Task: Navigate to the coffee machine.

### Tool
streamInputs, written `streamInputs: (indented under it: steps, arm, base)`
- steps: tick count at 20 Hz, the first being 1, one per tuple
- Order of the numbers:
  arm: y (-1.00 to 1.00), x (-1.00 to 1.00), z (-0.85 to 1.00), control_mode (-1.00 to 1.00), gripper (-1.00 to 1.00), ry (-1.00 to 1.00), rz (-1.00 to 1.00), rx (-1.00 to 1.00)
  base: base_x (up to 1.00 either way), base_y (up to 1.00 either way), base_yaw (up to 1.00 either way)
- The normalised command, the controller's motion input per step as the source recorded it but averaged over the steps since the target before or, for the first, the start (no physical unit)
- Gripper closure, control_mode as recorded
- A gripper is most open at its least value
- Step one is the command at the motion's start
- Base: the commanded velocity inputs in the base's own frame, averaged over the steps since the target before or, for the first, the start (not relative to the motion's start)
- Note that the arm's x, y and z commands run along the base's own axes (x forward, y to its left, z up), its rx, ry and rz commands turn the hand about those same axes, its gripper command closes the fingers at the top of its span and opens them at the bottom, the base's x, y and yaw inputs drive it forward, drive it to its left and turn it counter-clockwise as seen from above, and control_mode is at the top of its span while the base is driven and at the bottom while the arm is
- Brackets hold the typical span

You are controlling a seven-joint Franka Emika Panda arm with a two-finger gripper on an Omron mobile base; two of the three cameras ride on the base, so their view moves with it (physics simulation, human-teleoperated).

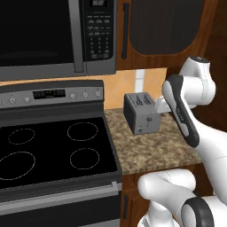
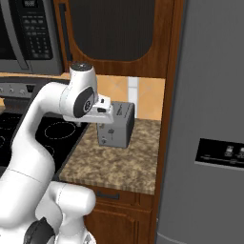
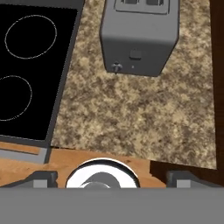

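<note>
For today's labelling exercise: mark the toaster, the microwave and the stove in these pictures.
toaster (image 1: 142, 114): left base view, on its front-facing side.
microwave (image 1: 44, 31): left base view, on its dark door.
stove (image 1: 48, 148): left base view, on its black cooktop.

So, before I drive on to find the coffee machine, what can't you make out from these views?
- Toaster: its left side is hidden by the arm in the right base view.
- Fridge panel: its markings are too small to read.
</note>
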Motion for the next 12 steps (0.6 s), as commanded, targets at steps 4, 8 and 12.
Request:
streamInputs:
  steps: [4, 8, 12]
  arm:
    - [-0.40, -0.07, 0.14, -1.00, -1.00, -0.12, 0.10, 0.02]
    - [-0.05, -0.72, 0.03, -1.00, -1.00, -0.14, 0.07, 0.00]
    - [0.00, -0.31, 0.00, -1.00, -1.00, -0.04, 0.02, 0.00]
  base:
    - [0.00, 0.00, 0.00]
    - [0.00, 0.00, 0.00]
    - [0.00, 0.00, 0.00]
